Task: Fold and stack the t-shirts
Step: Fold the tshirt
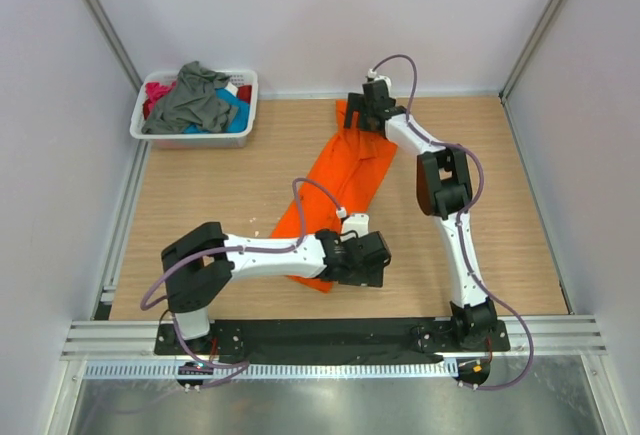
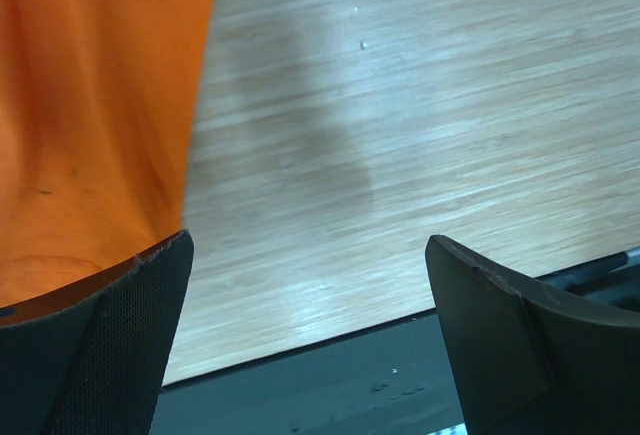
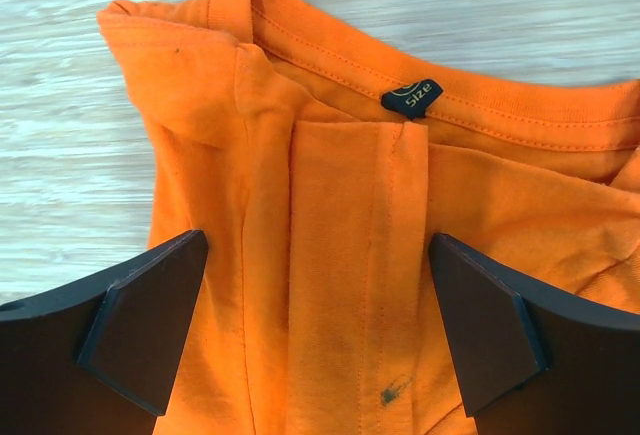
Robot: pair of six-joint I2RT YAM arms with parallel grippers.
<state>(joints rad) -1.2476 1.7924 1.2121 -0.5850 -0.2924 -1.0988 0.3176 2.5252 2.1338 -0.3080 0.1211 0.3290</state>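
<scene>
Orange cotton lies in a long narrow strip on the table (image 1: pixel 480 155): the orange tee (image 1: pixel 345 180), its sides folded in, runs diagonally from the far middle toward the near edge. The right gripper (image 1: pixel 362 113) hangs over the far end with its jaws spread, straddling the collar (image 3: pixel 350 55) and its label (image 3: pixel 411 97); it pinches nothing. The left gripper (image 1: pixel 365 260) sits low at the near end, jaws also spread. In its wrist view one finger (image 2: pixel 120 345) is at the fabric's edge and the other is over bare wood.

One arm at each end suggests the lengthwise fold comes next, one end carried over to the other, with both ends gripped to keep the strip square. The folded-in panels look loose near the collar and could slip apart when lifted.

The grey tee (image 1: pixel 190 100), teal tee (image 1: pixel 238 115) and red tee (image 1: pixel 155 95) lie heaped in the basket (image 1: pixel 190 141) at the far left corner, not yet folded.
</scene>
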